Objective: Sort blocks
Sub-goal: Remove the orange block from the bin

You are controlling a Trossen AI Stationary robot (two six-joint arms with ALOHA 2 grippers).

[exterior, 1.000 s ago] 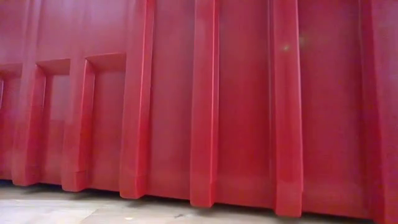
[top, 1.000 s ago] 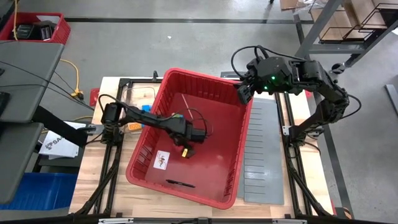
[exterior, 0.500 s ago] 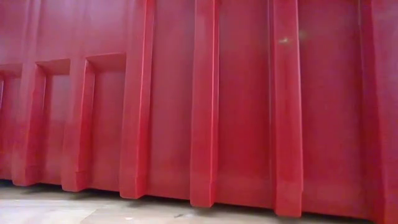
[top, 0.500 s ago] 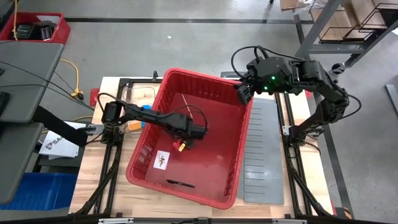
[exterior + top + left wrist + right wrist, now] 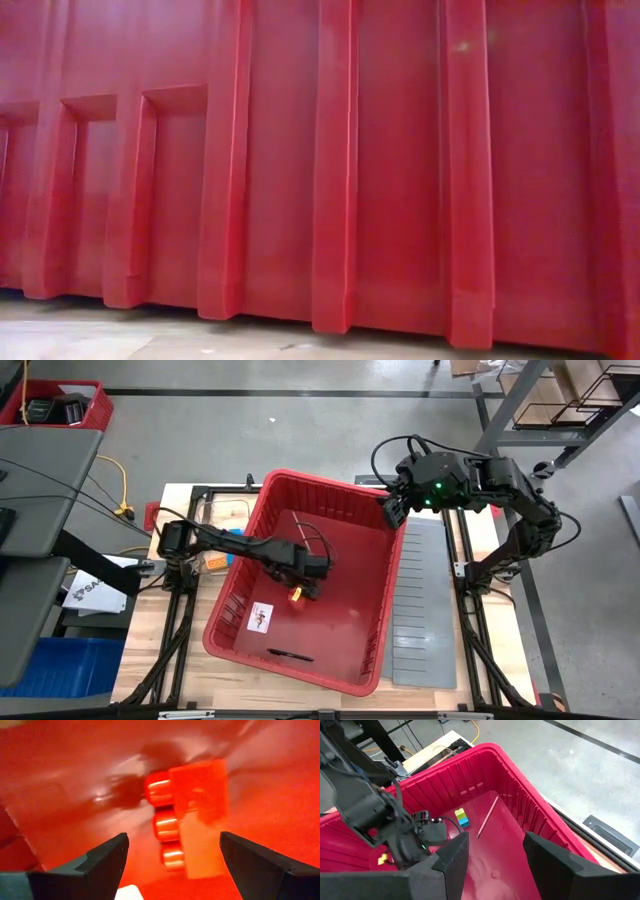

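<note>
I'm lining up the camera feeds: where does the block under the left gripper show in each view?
High view: the orange block lies on the floor of the red bin, just below the left gripper.
Low view: not in it; only the bin's outer wall shows.
Left wrist view: the block sits centre, between that gripper's open fingers.
Right wrist view: at the lower left, partly hidden behind the left arm.
Shared landmark: the red bin.

Bin's sitting mid-table, you're reaching into it

Your left gripper (image 5: 298,594) is hanging inside the bin (image 5: 375,610) over a block (image 5: 192,815); divider sheets (image 5: 425,610) are lying right of it.
</note>
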